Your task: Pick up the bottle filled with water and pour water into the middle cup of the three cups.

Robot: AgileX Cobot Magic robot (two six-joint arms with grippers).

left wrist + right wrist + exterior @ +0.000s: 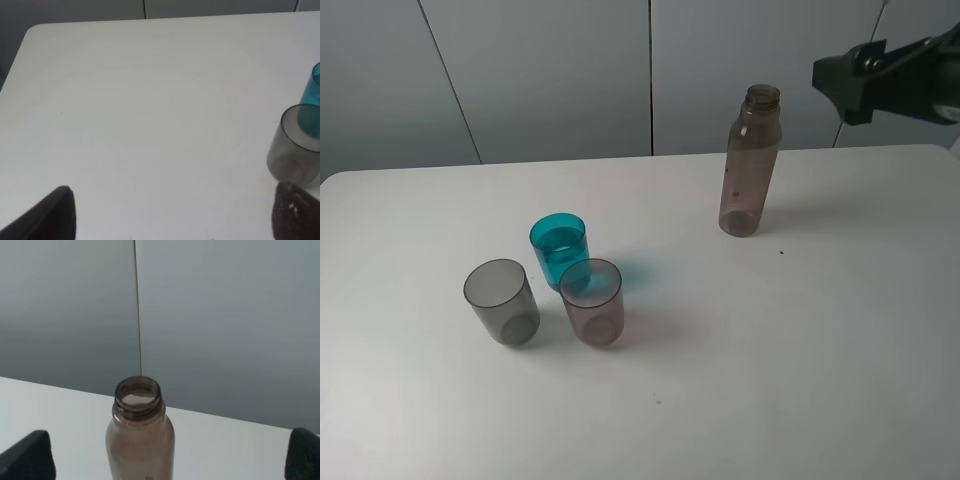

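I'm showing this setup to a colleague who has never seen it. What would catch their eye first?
Probably the teal cup, the only bright colour, standing left of centre on the white table just behind a smoky grey cup and a pinkish-mauve cup. Next, the tall uncapped brown-grey bottle upright at the right rear, with the right hand open and level with its neck.

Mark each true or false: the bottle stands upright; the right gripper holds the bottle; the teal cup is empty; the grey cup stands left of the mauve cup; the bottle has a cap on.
1. The bottle stands upright. True.
2. The right gripper holds the bottle. False: its jaws are wide open, clear of it.
3. The teal cup is empty. False: it holds water.
4. The grey cup stands left of the mauve cup. True, in the high view.
5. The bottle is capped. False: its neck is open.
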